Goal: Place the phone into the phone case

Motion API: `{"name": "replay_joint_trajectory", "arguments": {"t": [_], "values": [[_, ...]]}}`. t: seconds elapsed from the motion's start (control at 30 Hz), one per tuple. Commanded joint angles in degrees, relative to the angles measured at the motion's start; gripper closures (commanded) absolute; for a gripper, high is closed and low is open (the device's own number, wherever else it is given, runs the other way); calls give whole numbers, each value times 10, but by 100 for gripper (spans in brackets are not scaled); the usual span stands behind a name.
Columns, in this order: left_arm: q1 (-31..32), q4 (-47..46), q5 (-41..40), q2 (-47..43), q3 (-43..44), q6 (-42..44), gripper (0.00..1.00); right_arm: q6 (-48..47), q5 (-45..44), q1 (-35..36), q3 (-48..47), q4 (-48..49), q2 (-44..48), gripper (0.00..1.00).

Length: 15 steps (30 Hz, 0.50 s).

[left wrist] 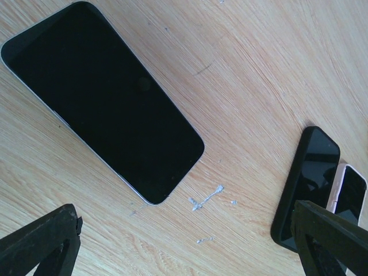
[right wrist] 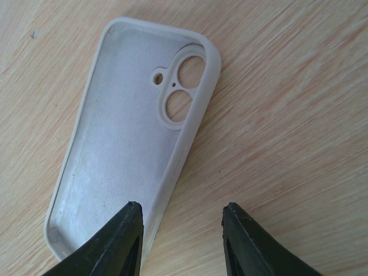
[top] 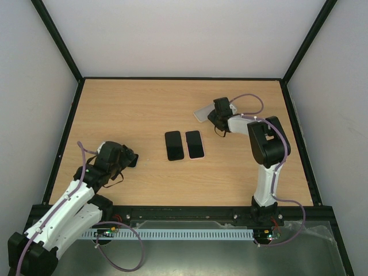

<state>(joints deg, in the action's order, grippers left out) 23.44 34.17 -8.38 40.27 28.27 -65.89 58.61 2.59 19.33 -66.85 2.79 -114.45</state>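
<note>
Where the top view looks down on the tabletop (top: 132, 109), the right tool (top: 217, 115) sits over the white phone case (top: 200, 112) at about 1 o'clock from the middle, and its own body hides its jaws. Two phones lie side by side at the centre: a black phone (top: 173, 145) and, at its 3 o'clock, a pale-edged phone (top: 195, 144). The left tool (top: 132, 157) hangs at 8 o'clock, well apart from both, and whatever lies beneath it is hidden from here.

The left wrist view shows what is hidden there: a dark phone (left wrist: 103, 98) lies screen up on the wood at 11 o'clock in the frame, with the pair small at 4 o'clock. The left fingers (left wrist: 40, 244) stand at the bottom corners, spread wide, gripping nothing.

The right wrist view shows the case open side up, camera cut-outs at its 12 o'clock end. The right fingers (right wrist: 123, 241) stand part-way apart astride the case's 3 o'clock long wall, one over the inside and the other over bare wood. Whether either touches the wall I cannot tell.
</note>
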Motion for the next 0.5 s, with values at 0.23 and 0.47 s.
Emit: {"name": "replay_joint_trajectory", "arguments": {"t": [0.23, 0.47], "values": [[-4, 16, -10, 0, -6, -24, 1, 42, -24, -3, -40, -35, -66, 68], [-4, 33, -16, -6, -7, -39, 0, 33, -45, -3, -21, -32, -78, 78]]}}
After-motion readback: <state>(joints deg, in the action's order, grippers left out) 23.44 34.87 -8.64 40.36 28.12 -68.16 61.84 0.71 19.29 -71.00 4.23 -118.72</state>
